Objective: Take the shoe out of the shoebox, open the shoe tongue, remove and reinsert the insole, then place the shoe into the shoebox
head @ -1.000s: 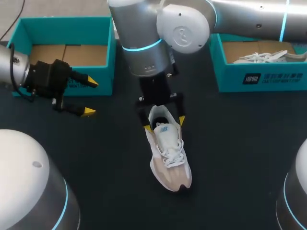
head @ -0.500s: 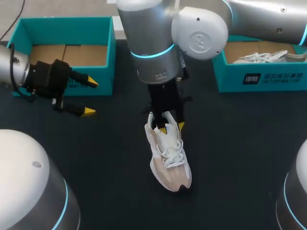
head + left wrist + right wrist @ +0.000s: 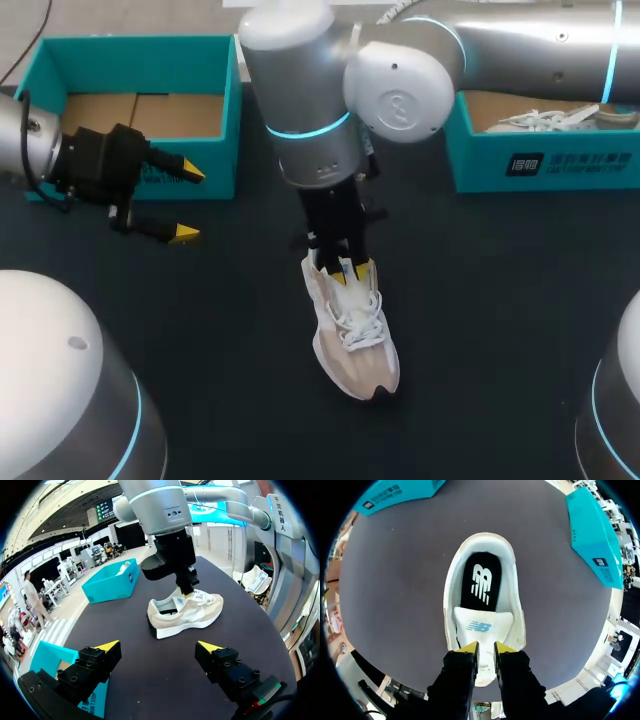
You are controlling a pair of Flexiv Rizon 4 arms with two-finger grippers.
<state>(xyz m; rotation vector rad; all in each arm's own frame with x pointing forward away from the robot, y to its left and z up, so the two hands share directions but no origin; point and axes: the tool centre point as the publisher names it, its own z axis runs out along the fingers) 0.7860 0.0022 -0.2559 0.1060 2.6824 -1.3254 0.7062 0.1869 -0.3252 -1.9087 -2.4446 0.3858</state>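
Note:
A beige and white shoe [image 3: 356, 345] lies on the dark table, toe toward me. My right gripper [image 3: 346, 270] comes straight down onto its top. In the right wrist view the gripper [image 3: 486, 648] has its yellow tips drawn close, pinching the white tongue [image 3: 483, 624] near the laces. Ahead of the tongue the black insole [image 3: 481, 582] shows inside the shoe [image 3: 482, 542]. My left gripper [image 3: 188, 204] hangs open and empty in front of the left teal shoebox [image 3: 130, 46]. From the left wrist view, the gripper [image 3: 159, 646] faces the shoe [image 3: 187, 616] from a distance.
The left shoebox shows only bare cardboard inside. A second teal shoebox [image 3: 545, 166] at the right rear holds another white shoe [image 3: 545, 119]. Dark table surface lies bare around the shoe.
My right gripper has come down over the shoe's opening and its fingers have drawn together from wide apart onto the tongue. The left arm and the shoe have stayed put.

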